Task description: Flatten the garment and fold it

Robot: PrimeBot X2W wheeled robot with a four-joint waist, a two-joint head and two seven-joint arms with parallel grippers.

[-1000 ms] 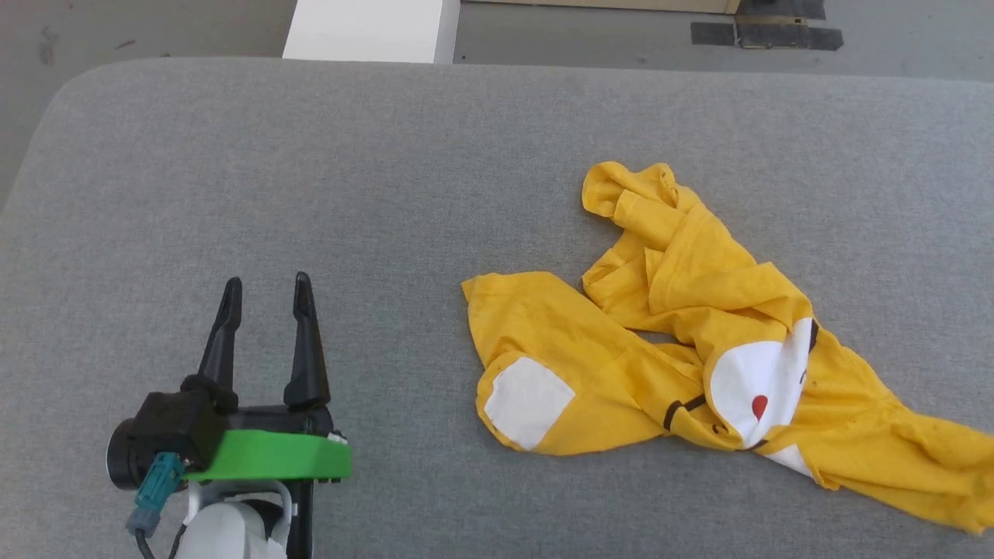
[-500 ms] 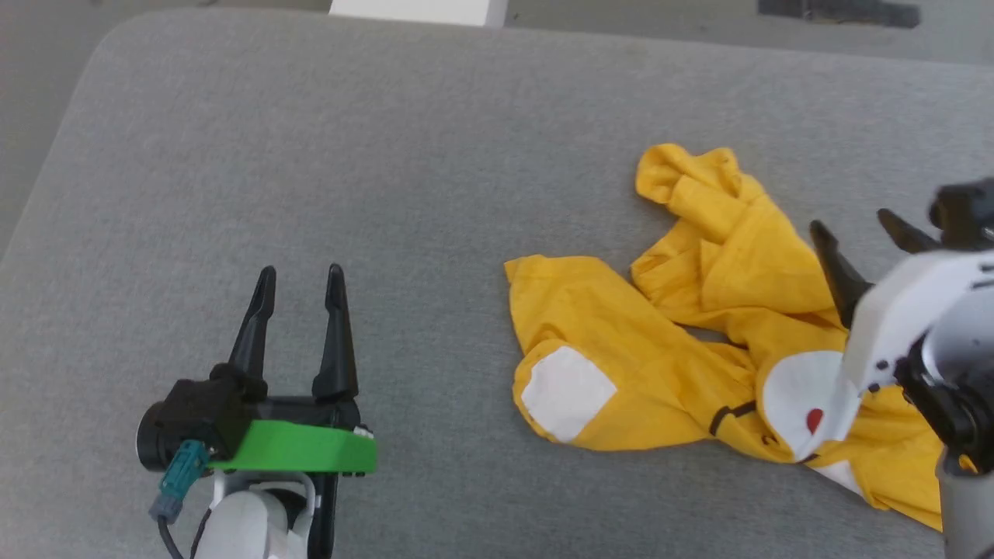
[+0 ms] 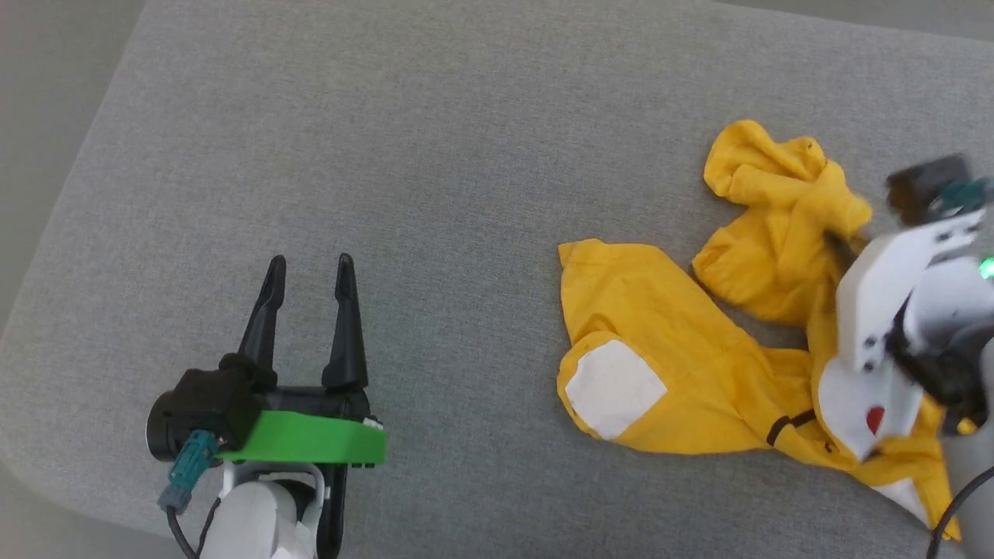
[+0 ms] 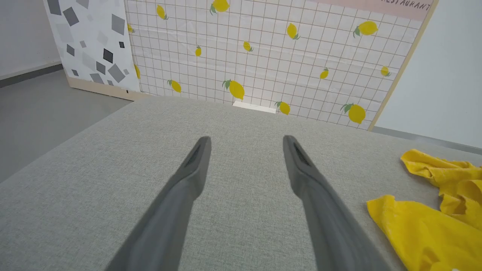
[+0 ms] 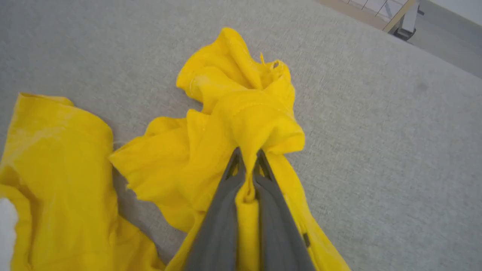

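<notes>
The garment (image 3: pixel 668 341), a bright yellow T-shirt with white patches, a red dot and black marks, lies crumpled on the right side of the grey padded surface (image 3: pixel 435 140). My right gripper (image 5: pixel 247 162) is shut on a bunched fold of the garment (image 5: pixel 241 120) near its far end, with yellow cloth pinched between the dark fingers. In the head view the right gripper (image 3: pixel 842 244) comes in from the right edge, partly hidden by its white wrist. My left gripper (image 3: pixel 307 268) stands open over bare surface at the lower left, well apart from the shirt (image 4: pixel 433 226).
The grey surface's left edge (image 3: pixel 70 202) drops to the floor. A lemon-print grid panel (image 4: pixel 263 49) and a speckled panel (image 4: pixel 90 41) stand beyond the far edge. Open grey surface lies between the left gripper and the shirt.
The head camera has tilted, shifting the whole picture. My right gripper came in from the right, reached the shirt's upper folds with open jaws, and closed on the cloth. The left gripper stayed open.
</notes>
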